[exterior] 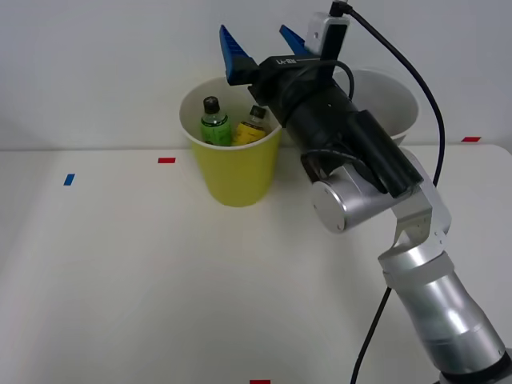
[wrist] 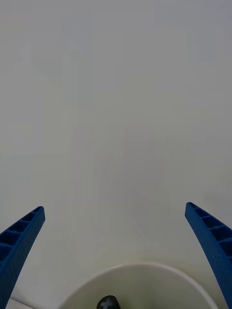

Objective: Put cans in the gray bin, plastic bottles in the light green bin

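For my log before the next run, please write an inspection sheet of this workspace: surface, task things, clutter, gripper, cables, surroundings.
Surface: white table, with small red and blue tape marks.
Task things: light green bin upright at the back; two plastic bottles stand inside it, green-labelled one left, yellow-labelled one right. A second bin behind the arm shows a white inside; its outer colour is hidden. Cans: nothing seen.
Clutter: nothing seen.
Gripper: right gripper open and empty, above the light green bin's back rim.
Cables: a black cable runs from the wrist camera along the arm.
Surroundings: plain white wall.
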